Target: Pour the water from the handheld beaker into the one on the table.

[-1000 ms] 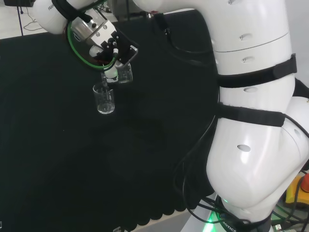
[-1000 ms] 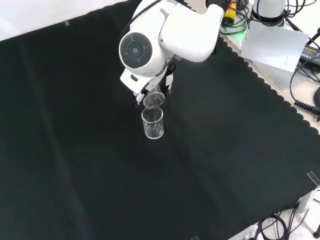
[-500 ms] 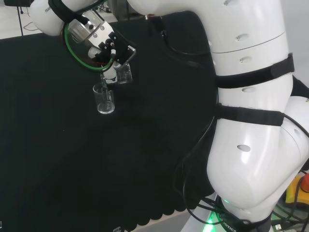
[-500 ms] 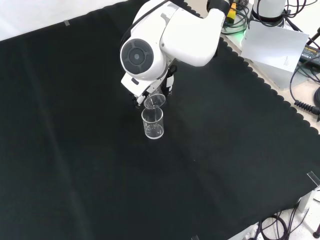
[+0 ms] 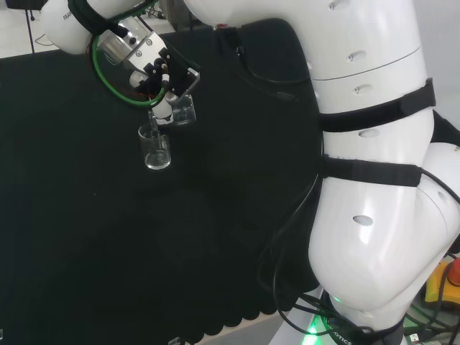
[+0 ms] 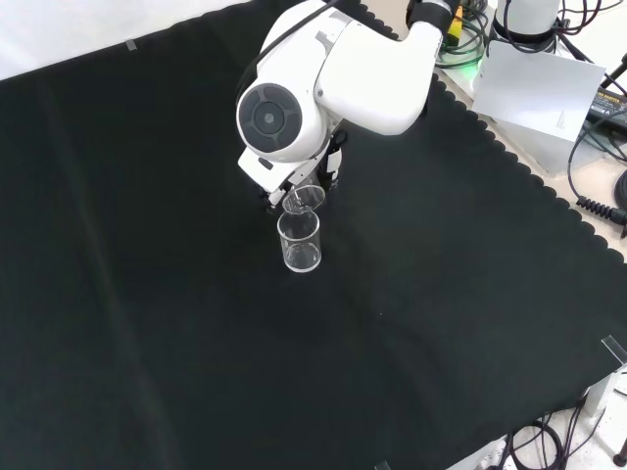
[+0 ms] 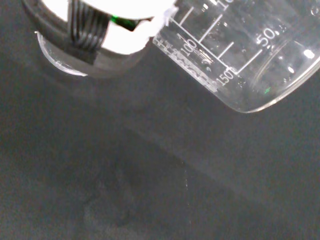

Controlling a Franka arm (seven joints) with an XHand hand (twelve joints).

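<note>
Black cloth covers the desk (image 6: 147, 323) from edge to edge, with cables and a grey sheet lying past its scalloped border, well away from the hand.

Held in the hand (image 5: 159, 80), the handheld beaker (image 5: 185, 109) is tipped toward the receiving beaker (image 5: 156, 149), its lip just above that beaker's rim. In the front view the tilted beaker (image 6: 303, 199) sits directly over the mouth of the standing one (image 6: 300, 242), the two rims close together or perhaps touching; which, I cannot tell. The wrist view shows the held beaker's graduated wall (image 7: 235, 55) close up, leaning steeply, with droplets clinging inside. The hand's dark fingers are curled round the glass, gripping it from the side. A thin trickle seems to run down into the lower beaker in the head view, though it is too faint to be sure. Judging by the tilt, the pour looks under way or near its end.

Risks from here lie mostly at the rims. If the hand tips further while the lip drifts off the opening, water would fall onto the cloth beside the standing beaker. A dip of the wrist could knock the free-standing beaker, which nothing steadies, and tip it over. Water may also dribble back along the tilted beaker's outer wall if the angle is eased slowly.
</note>
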